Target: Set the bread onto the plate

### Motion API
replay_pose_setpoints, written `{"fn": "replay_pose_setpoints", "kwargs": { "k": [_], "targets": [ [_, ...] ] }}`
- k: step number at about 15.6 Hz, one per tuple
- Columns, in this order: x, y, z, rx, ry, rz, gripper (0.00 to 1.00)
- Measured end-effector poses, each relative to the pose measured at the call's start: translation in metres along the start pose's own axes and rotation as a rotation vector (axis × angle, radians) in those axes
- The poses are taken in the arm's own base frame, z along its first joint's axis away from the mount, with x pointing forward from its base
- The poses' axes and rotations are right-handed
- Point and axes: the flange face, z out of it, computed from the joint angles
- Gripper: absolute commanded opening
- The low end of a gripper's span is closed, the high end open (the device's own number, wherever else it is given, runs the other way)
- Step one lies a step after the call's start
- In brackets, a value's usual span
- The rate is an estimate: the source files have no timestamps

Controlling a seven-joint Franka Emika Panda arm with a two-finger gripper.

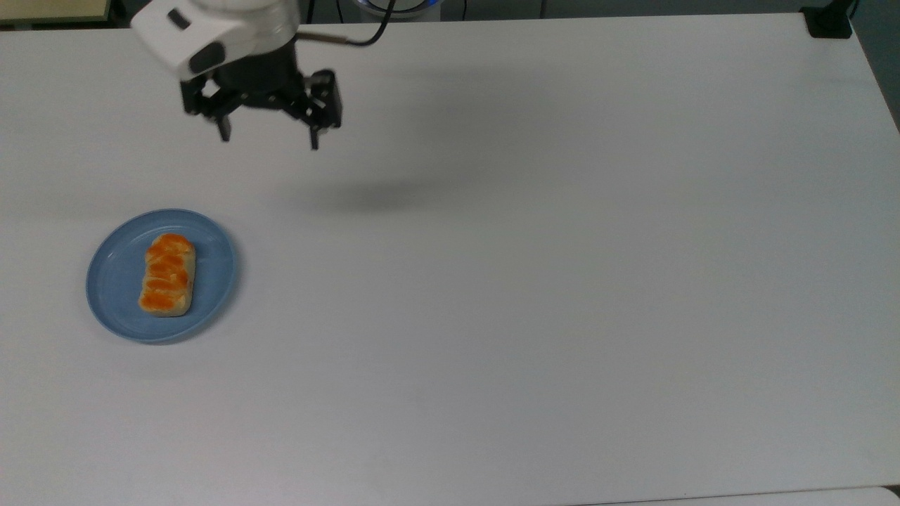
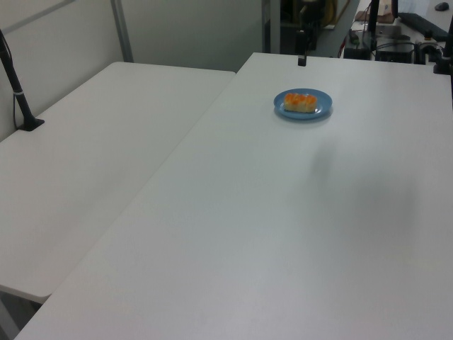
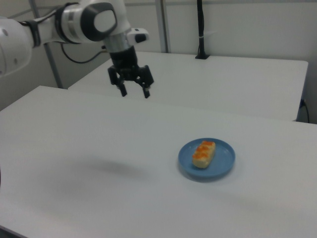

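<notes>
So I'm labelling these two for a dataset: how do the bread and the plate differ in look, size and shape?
The bread is oblong and braided, cream with glossy orange-brown patches; the plate is round, plain and light blue. The bread is much smaller than the plate, which is far wider. The bread stands thick; the plate is shallow with a raised rim. The bread lies on the plate. Both sit free of the gripper.
</notes>
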Motion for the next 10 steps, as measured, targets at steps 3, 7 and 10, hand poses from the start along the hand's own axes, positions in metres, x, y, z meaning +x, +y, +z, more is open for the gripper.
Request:
{"fn": "replay_pose_setpoints", "kwargs": {
  "k": [3,7,10],
  "targets": [
    [-0.021,-0.024,-0.017,0.005,-0.026,-0.019,1.00],
    [-0.043,-0.025,-0.028,0.016,-0.054,-0.017,1.00],
    [-0.044,-0.023,-0.028,0.019,-0.057,-0.012,1.00]
  ]
}}
